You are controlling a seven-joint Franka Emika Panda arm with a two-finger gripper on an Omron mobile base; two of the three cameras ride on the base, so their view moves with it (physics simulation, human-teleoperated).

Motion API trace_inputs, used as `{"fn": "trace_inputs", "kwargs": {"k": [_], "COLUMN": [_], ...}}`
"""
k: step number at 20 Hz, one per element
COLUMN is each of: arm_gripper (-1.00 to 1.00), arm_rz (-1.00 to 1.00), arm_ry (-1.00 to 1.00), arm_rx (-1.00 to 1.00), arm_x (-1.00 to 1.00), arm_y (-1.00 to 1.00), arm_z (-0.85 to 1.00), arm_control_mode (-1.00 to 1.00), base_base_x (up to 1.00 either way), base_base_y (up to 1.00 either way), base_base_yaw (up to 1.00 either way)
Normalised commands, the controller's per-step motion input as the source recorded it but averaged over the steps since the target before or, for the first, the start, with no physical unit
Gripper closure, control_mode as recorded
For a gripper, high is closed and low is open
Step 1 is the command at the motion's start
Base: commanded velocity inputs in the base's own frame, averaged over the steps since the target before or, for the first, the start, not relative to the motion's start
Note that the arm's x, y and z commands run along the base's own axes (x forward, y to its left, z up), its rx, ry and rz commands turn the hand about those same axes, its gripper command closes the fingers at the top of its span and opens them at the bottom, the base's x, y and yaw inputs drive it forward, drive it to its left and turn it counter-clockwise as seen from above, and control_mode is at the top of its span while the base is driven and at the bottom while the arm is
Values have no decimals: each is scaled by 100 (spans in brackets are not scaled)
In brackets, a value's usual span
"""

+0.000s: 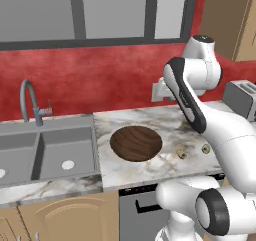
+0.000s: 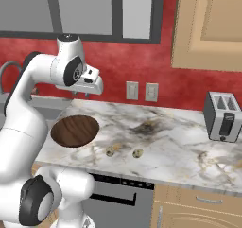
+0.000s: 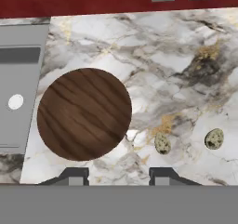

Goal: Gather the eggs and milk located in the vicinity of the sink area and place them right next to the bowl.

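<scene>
Red-walled kitchen with a marbled white desk (image 3: 186, 60). The pincer (image 3: 119, 175), wide open and holding nothing, hangs at bottom centre over the desk. The round dark brown wooden bowl (image 3: 84, 114) sits centre-left; two speckled beige eggs (image 3: 162, 143) lie lower right. The grey metal sink (image 1: 47, 150) is left.
</scene>
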Motion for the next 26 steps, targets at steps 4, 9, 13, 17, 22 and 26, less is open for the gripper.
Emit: {"fn": "trace_inputs", "kwargs": {"k": [4, 9, 13, 17, 22, 26], "arm_gripper": [-100, -100, -100, -100, -100, -100], "arm_rz": [0, 0, 0, 0, 0, 0], "arm_ry": [0, 0, 0, 0, 0, 0], "arm_rx": [0, 0, 0, 0, 0, 0], "arm_x": [0, 0, 0, 0, 0, 0], "arm_y": [0, 0, 0, 0, 0, 0], "arm_z": [0, 0, 0, 0, 0, 0], "arm_control_mode": [100, 100, 100, 100, 100, 100], "base_base_x": [0, -46, -62, -26, -2, 0], "base_base_y": [0, 29, 57, 83, 100, 100], "base_base_yaw": [0, 0, 0, -2, -7, -4]}}
